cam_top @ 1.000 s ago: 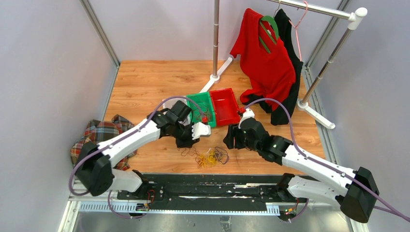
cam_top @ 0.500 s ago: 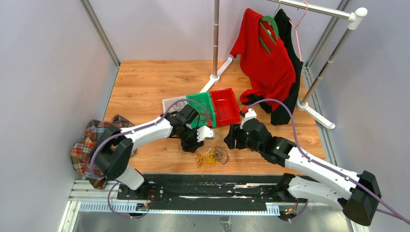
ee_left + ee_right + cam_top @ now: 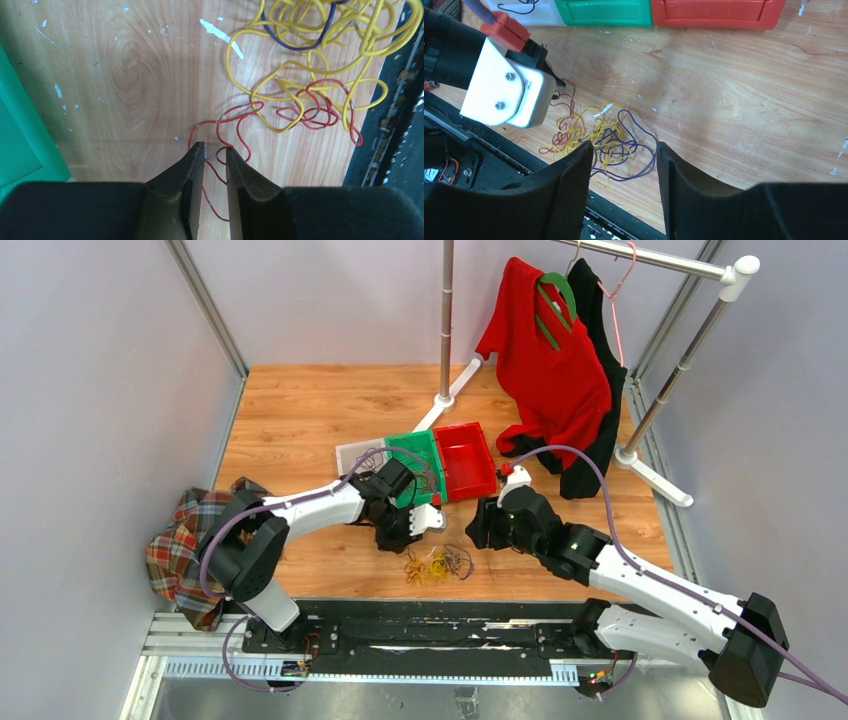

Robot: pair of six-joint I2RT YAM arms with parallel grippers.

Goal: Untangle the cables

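From above, the tangle of thin yellow, purple and red-brown cables (image 3: 437,564) lay at the 6 o'clock edge of the wooden table (image 3: 300,410), with the left gripper (image 3: 398,538) at its 10 o'clock and the right gripper (image 3: 480,532) at its 2 o'clock.

The left wrist view showed jaws barely parted astride one red-brown strand (image 3: 240,107). A pinch seemed due, then a gentle pull clear.

The right wrist view showed fingers half open and empty over the cables.

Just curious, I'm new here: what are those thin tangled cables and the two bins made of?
The cables look like plastic-insulated wire: glossy, holding loose loops. The green bin and red bin look like moulded plastic: uniform colour, slight sheen.
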